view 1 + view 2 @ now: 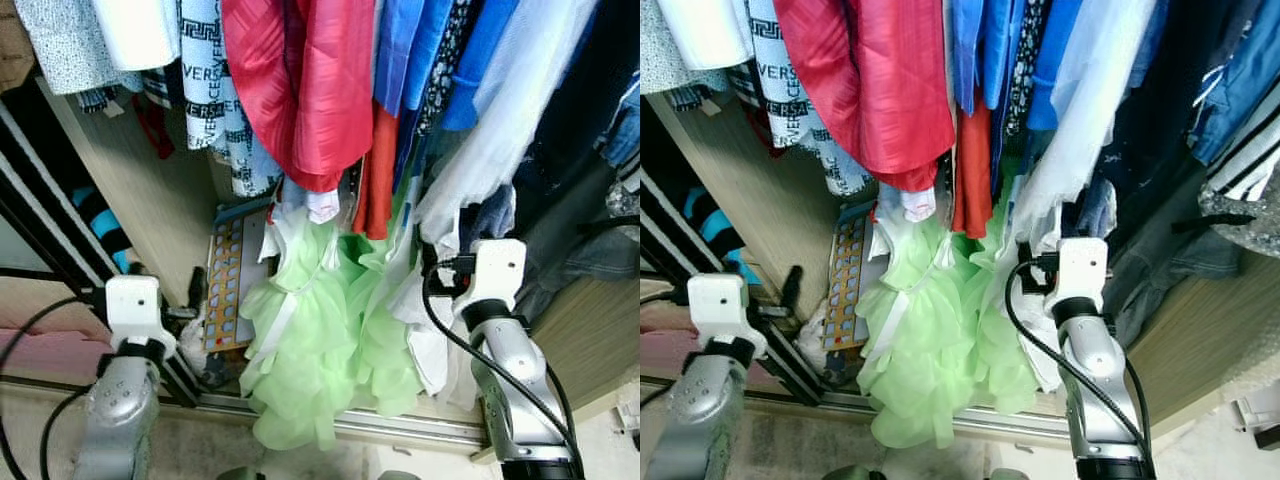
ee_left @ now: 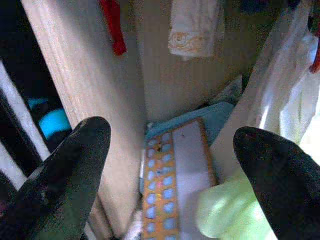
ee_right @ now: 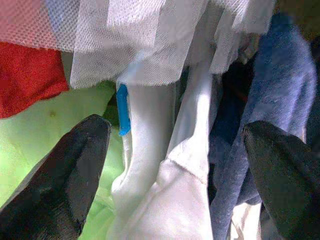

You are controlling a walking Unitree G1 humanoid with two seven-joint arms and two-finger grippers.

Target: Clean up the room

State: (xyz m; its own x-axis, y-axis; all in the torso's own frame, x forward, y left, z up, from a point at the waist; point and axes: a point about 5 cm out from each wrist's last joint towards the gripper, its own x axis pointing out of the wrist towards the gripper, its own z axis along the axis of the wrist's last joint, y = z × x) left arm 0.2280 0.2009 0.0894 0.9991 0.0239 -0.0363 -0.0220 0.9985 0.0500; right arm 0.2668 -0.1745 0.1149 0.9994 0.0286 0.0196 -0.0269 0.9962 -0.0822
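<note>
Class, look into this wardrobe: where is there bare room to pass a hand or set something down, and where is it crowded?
Free: the gap between the wooden side panel and the green dress, above the orange board; the open left hand points there. Crowded: around the open right hand, among the white garment and blue clothes.

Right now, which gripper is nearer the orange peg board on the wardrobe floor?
Left. The left gripper hangs open facing the orange peg board; the right gripper is across the green dress, among white clothes.
</note>
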